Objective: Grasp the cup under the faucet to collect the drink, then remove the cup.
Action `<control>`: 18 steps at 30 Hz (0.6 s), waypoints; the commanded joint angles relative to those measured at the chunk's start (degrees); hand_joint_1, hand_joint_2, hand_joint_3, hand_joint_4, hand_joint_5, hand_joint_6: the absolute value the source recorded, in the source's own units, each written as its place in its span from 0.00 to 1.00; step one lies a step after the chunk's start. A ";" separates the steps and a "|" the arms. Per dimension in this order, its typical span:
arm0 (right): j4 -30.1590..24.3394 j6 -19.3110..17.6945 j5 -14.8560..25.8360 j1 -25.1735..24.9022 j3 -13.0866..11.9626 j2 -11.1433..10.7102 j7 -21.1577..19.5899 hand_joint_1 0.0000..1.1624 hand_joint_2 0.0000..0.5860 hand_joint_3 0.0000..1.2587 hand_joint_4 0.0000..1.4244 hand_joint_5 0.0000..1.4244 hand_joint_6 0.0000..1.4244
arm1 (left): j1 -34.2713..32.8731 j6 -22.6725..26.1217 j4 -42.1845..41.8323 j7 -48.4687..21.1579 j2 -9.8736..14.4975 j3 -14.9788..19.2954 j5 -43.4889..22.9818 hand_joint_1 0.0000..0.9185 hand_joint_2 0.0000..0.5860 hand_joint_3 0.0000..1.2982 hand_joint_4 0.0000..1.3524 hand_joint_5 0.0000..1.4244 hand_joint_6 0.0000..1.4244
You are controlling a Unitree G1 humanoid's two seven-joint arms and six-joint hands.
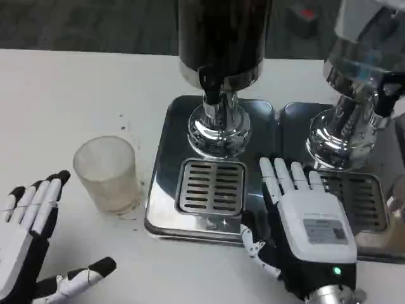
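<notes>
Frosted translucent plastic cup (106, 172) stands on the white table (57, 95), left of the slotted steel drip tray (211, 186). Both our left hand (31, 228) and right hand (304, 218) are empty, fingers spread. We should wrap the left around its middle, upright.

You've got white-backed hands with black-and-white fingers; your right hand (308, 235) has a grey label and a green light, left hand (33, 237) looks plain.

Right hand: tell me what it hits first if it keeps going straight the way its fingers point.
The right hand points up the picture along the metal tray base, between the two drip grilles. First in line looks like the right dispenser's chrome pedestal, though depth is hard to judge here.
</notes>
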 commanded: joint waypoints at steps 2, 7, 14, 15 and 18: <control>0.23 0.16 0.08 -0.43 -0.01 0.30 0.06 0.33 0.92 0.00 0.00 0.00 0.00 | -0.17 -0.24 -0.04 -0.31 -0.10 -0.17 -0.46 0.00 0.12 0.00 0.00 0.03 0.00; 0.49 0.23 0.30 -0.53 -0.07 0.46 0.05 0.33 0.92 0.00 0.00 0.00 0.00 | -0.13 -0.22 -0.06 -0.30 -0.10 -0.15 -0.49 0.00 0.13 0.00 0.00 0.03 0.00; 0.98 0.17 0.69 -0.62 -0.04 0.95 -0.24 0.33 0.92 0.00 0.00 0.00 0.00 | 0.28 -0.23 -1.75 -0.36 0.13 1.01 -1.32 0.00 0.13 0.00 0.00 0.03 0.00; 1.18 0.11 0.74 -0.82 0.00 1.08 -0.32 0.33 0.93 0.00 0.00 0.00 0.00 | 0.17 -0.22 -1.71 -0.39 0.25 1.19 -1.39 0.00 0.13 0.00 0.00 0.03 0.00; 1.59 0.01 0.83 -1.21 0.06 1.40 -0.53 0.33 0.93 0.00 0.00 0.00 0.00 | -0.08 -0.16 -1.55 -0.34 0.43 1.54 -1.44 0.00 0.13 0.00 0.00 0.03 0.00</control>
